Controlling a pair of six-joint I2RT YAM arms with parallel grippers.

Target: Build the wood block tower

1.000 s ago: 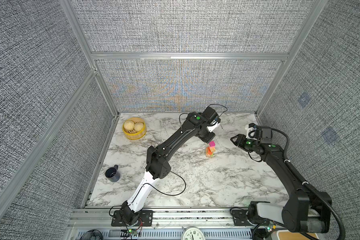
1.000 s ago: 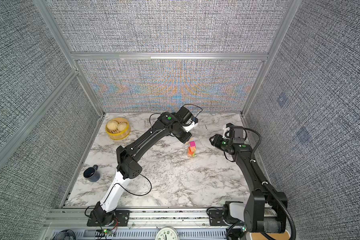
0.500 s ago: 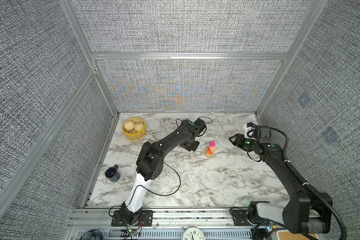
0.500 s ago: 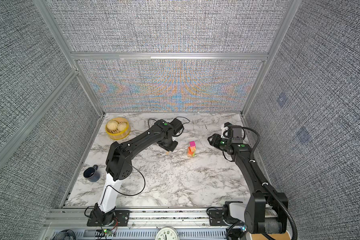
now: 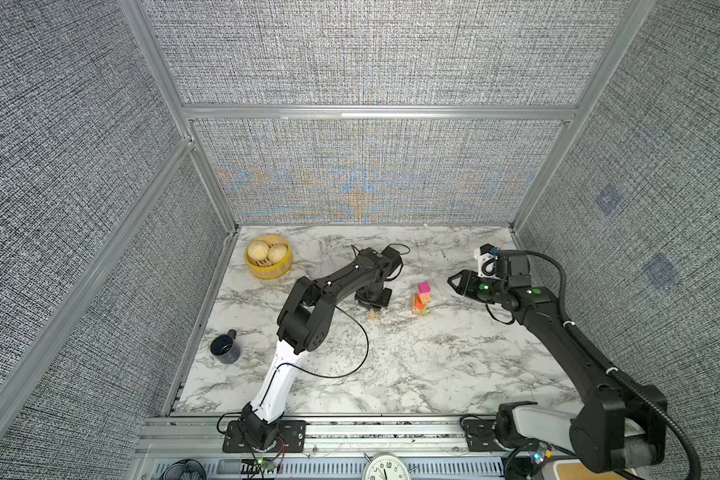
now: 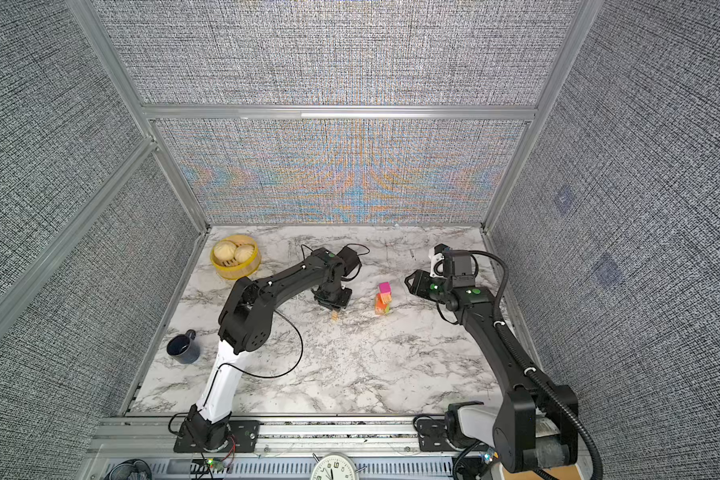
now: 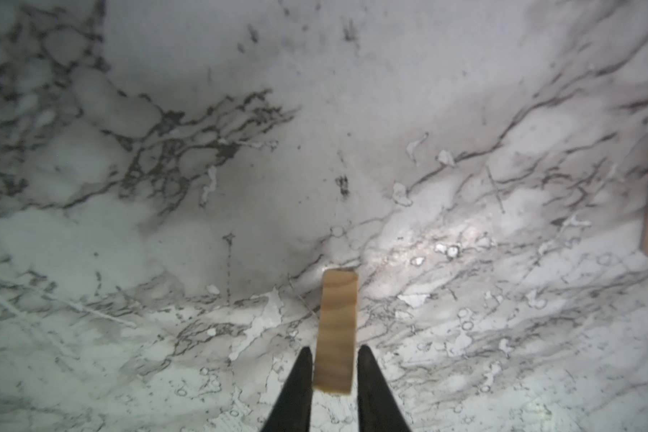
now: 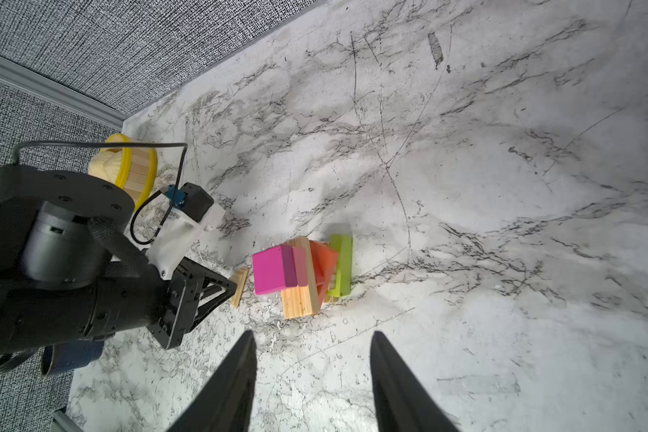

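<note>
The tower (image 5: 420,299) stands mid-table in both top views (image 6: 383,298), with a magenta cube (image 8: 272,275) on top. Under the cube are a tan bar, an orange block (image 8: 324,262) and a lime-green piece (image 8: 341,265). To its left, my left gripper (image 5: 373,308) points down over a thin tan wood bar (image 7: 336,321) that lies on the marble. The jaws (image 7: 334,351) flank one end of the bar with a sliver of gap on each side. My right gripper (image 8: 312,333) hovers open and empty just right of the tower (image 5: 454,282).
A yellow bamboo steamer (image 5: 268,262) with two buns sits at the back left. A dark mug (image 5: 224,349) stands near the left wall. Grey panel walls enclose the marble table (image 5: 391,374) on three sides. The left arm's cable loops over the table's middle.
My left gripper has swung from beside the tower to the left and down to the table. Its jaws have eased apart around the tan bar. The right arm has barely moved.
</note>
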